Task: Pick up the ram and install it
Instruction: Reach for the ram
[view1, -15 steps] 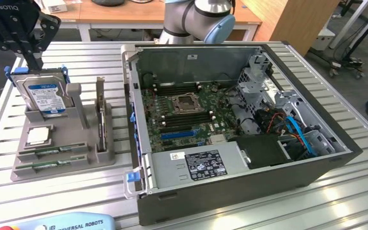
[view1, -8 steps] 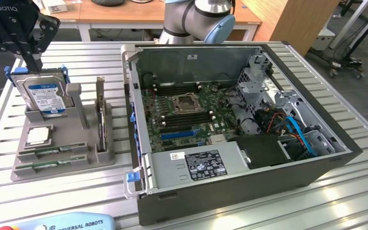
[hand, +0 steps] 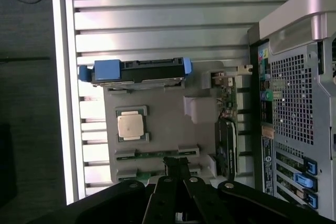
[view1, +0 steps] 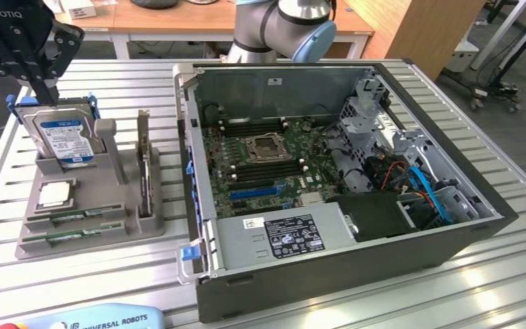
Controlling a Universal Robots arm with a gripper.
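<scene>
Silver ribs, grey tray, green boards.
The worktop [view1: 482,288] is pale silver, patterned with long parallel ribs. The tray [view1: 80,247] is flat grey; its ram sticks [view1: 74,218] are green, the processor [view1: 55,195] silver, the hard drive [view1: 62,137] silver with a blue-and-white label and blue rails. The computer case [view1: 336,277] is dark grey, its motherboard [view1: 244,164] green. The hand [view1: 47,96] is black.

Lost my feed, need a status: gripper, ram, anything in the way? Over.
Gripper shut, empty, above the hard drive. Ram sticks lying in grey holder, untouched. Nothing lying on them.
</scene>
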